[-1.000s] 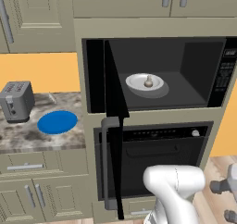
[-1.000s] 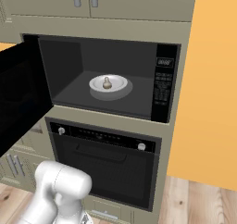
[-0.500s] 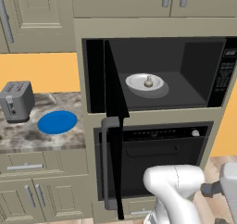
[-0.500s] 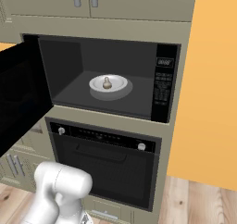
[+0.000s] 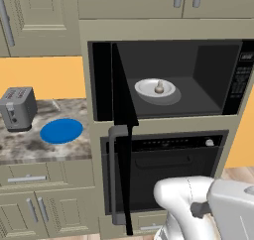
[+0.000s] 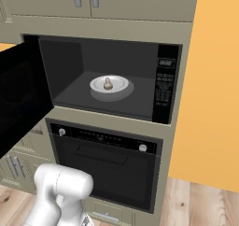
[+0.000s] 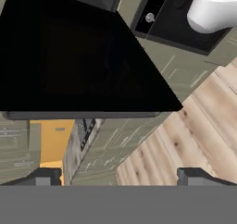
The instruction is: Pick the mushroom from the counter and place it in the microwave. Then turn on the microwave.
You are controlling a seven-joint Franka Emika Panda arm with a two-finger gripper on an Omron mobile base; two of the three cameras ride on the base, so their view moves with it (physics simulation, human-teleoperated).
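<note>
I count one mushroom on one turntable inside one open microwave; gripper spread wide, holding nothing.

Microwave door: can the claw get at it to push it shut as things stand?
Probably yes. The microwave door stands wide open right ahead of the open claw, with nothing between them; the mushroom already sits inside on the turntable plate.

To my left the speckled counter carries a grey toaster near the wall and a blue plate lying flat just beside it, the two apart. Inside the microwave the dark floor bears a white dish, and the mushroom sits upright on that dish.
</note>
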